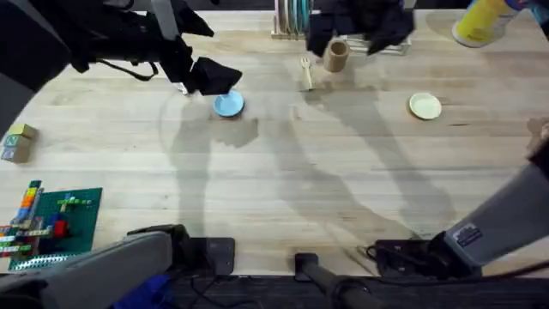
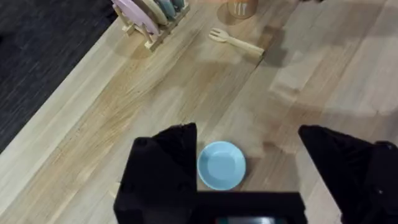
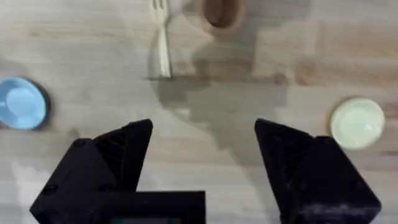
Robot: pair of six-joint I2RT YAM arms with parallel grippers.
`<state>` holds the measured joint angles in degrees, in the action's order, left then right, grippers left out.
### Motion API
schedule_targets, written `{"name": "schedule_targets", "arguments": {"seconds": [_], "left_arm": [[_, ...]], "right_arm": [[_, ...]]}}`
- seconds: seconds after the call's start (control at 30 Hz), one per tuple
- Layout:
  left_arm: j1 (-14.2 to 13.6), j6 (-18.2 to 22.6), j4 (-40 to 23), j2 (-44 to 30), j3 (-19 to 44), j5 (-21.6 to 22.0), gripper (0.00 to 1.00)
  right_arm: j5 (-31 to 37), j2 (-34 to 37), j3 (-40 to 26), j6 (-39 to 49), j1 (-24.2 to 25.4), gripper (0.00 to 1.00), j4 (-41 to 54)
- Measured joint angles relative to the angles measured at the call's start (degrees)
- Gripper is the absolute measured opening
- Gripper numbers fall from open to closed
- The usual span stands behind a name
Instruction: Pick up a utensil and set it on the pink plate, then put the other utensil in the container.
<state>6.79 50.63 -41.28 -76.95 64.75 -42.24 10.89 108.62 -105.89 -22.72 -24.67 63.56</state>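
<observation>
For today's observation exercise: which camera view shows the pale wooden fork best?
The right wrist view: the pale wooden fork lies unobstructed, tines distinct. The left wrist view shows it whole but farther off; overhead it is tiny.

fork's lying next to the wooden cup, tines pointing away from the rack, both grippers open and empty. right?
One thing is off: the fork has its tines pointing toward the rack, not away, as the overhead view shows. The rest holds: it lies beside the wooden cup, and the left gripper and right gripper are open and empty.
</observation>
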Motion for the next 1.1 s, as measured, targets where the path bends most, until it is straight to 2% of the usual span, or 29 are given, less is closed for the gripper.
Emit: {"name": "schedule_targets", "arguments": {"seconds": [0.17, 0.37, 0.8, 1.1], "left_arm": [[0.00, 0.00, -0.04, 0.00, 0.00, 0.00, 0.995], [0.00, 0.00, -0.07, 0.00, 0.00, 0.00, 0.995], [0.00, 0.00, -0.07, 0.00, 0.00, 0.00, 0.995], [0.00, 0.00, -0.07, 0.01, 0.00, 0.00, 0.995]], "right_arm": [[0.06, 4.27, -0.41, -0.08, -1.83, 0.998, -6.09], [-1.76, 5.63, -0.75, -0.86, -2.31, 0.998, -10.60], [-3.01, 10.94, -1.00, -1.70, -2.66, 0.996, -13.26], [-3.17, 11.89, -1.06, -3.29, -2.70, 0.995, -15.17]]}}
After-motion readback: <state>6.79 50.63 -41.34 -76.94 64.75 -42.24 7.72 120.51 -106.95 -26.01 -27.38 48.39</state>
